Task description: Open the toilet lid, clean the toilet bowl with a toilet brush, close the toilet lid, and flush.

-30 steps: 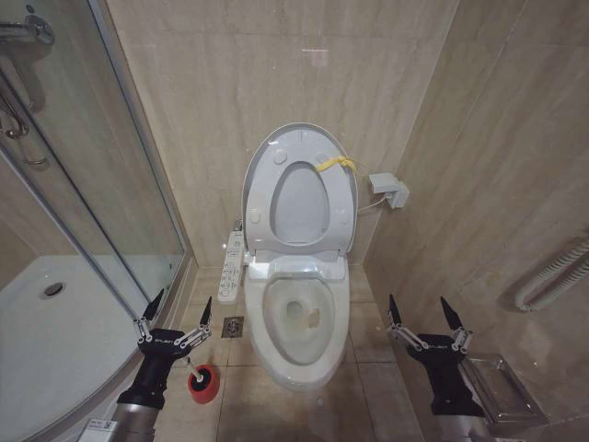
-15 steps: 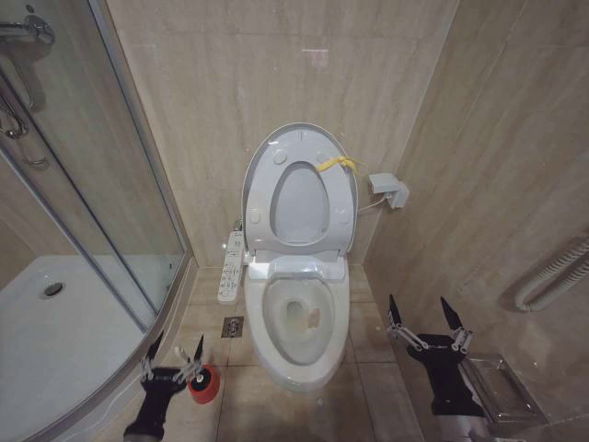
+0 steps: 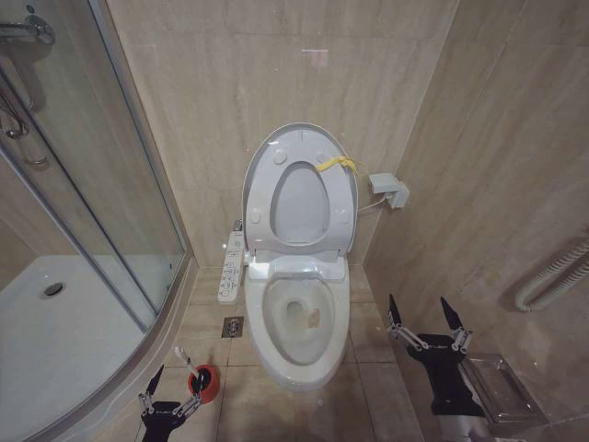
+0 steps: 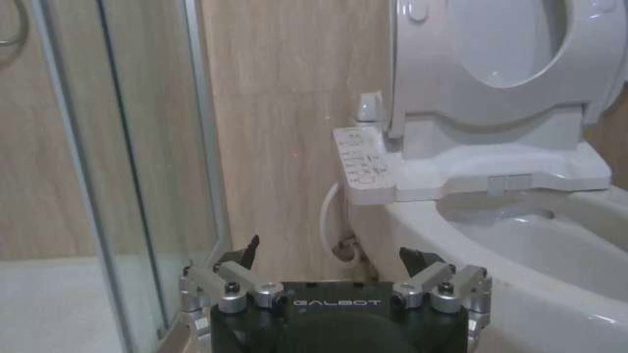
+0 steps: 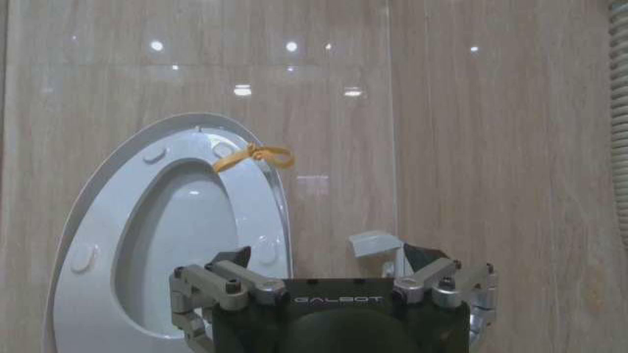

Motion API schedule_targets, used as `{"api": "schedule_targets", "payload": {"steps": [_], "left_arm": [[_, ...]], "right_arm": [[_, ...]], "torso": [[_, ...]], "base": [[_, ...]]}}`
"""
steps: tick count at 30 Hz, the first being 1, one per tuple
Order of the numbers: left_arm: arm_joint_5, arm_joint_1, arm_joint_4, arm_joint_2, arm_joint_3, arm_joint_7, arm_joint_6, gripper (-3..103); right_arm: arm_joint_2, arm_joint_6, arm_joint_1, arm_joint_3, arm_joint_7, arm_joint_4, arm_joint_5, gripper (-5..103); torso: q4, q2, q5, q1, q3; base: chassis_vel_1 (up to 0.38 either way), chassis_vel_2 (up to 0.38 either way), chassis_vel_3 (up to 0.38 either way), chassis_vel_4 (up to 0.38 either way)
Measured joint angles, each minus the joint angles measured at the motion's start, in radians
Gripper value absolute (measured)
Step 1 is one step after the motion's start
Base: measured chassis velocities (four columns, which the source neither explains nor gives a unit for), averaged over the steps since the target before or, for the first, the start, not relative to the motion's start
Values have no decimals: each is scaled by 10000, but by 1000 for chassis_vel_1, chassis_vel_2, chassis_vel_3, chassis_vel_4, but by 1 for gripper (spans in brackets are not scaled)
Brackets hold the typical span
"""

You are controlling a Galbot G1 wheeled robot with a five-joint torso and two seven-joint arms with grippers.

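Toilet lid (image 3: pixel 299 175) stands upright. Left gripper (image 3: pixel 171 387) hangs spread wide beside the toilet brush (image 3: pixel 187 363). Right gripper (image 3: pixel 427 315) hovers released too.

On my left I see a glass shower enclosure (image 3: pixel 87 184) with a curved white shower tray (image 3: pixel 55 341) and its round drain (image 3: pixel 53 289). A white control panel (image 3: pixel 231 267) sits by the beige tiled wall (image 3: pixel 230 83), above a small floor drain (image 3: pixel 233 326). A white wall box (image 3: pixel 389 190) hangs at right, a clear tray (image 3: pixel 502 387) is mounted on the right wall, and a ribbed hose (image 3: pixel 552 276) curves along the right wall.
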Motion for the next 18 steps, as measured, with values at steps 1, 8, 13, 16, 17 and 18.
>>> {"api": "schedule_targets", "payload": {"steps": [1, 8, 13, 16, 17, 18], "left_arm": [[-7, 13, 19, -35, -11, -38, -27, 98], [-240, 163, 244, -269, -127, -255, -225, 97], [-570, -283, 1193, -141, -256, -332, -351, 97], [-772, -734, 1912, 22, -302, -283, -478, 97], [-860, -1073, 2329, 110, -318, -192, -548, 97], [-918, -1403, 2701, 203, -317, -93, -579, 97]], "right_arm": [[0, 0, 0, -1, 0, 1, 0, 100], [0, 0, 0, 0, 0, 0, 0, 100], [0, 0, 0, 0, 0, 1, 0, 100], [0, 0, 0, 0, 0, 0, 0, 100], [0, -1, 1, 0, 0, 0, 0, 100], [0, 0, 1, 0, 1, 0, 0, 100]], "torso": [[-1, 0, 0, 0, 0], [3, 0, 0, 0, 0], [3, 0, 0, 0, 0], [3, 0, 0, 0, 0], [2, 0, -1, 0, 0], [-2, 0, -2, 0, 0]], "base": [[0, 0, 0, 0], [0, 0, 0, 0], [0, 0, 0, 0], [0, 0, 0, 0], [0, 0, 0, 0], [0, 0, 0, 0]]}}
